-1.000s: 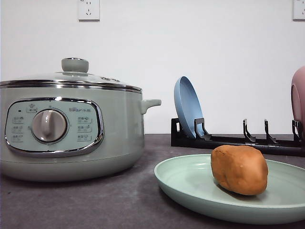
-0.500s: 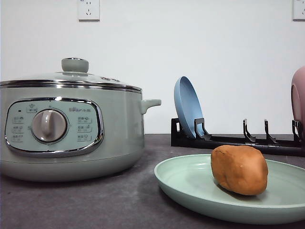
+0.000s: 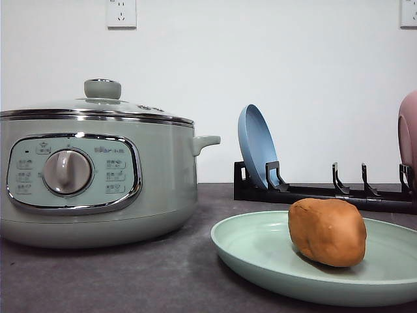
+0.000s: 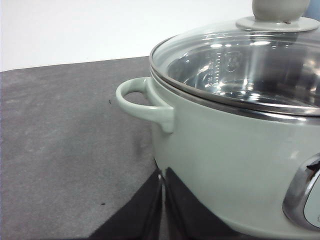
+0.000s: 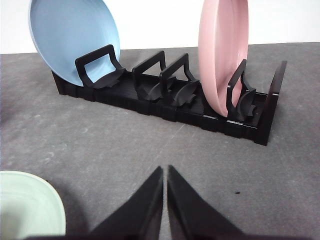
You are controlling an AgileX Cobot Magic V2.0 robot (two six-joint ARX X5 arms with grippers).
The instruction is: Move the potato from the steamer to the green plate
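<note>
1. My left gripper [image 4: 162, 210] sits with its two dark fingers pressed together, nothing between them; their tips show in my left wrist view, just beside the steamer's [image 4: 235, 145] pale green wall.
2. My right gripper [image 5: 165, 200] is likewise closed, fingers meeting in a thin seam over the grey table [image 5: 100, 135], holding nothing.
3. In my right wrist view only a curved sliver of the green plate [image 5: 25, 205] shows at the corner; the rest is cut off.
4. From the front, the one potato [image 3: 327, 231] lies on the green plate, toward its right side, well apart from the steamer. The plate's right edge runs out of frame.
5. The steamer stands to the left with its glass lid [image 4: 250, 60] on; its left side is cropped in the front view. Through the lid I can make out the steel inner pot.
6. Farther back, one black dish rack [image 5: 165, 95] holds two plates standing on edge: one blue plate [image 5: 70, 35] at its left end and one pink plate [image 5: 222, 55] near its right end, with empty slots between. From the front, the pink plate is mostly cut off.
7. On the wall behind, two sockets [image 3: 121, 13] show, both partly cropped.
</note>
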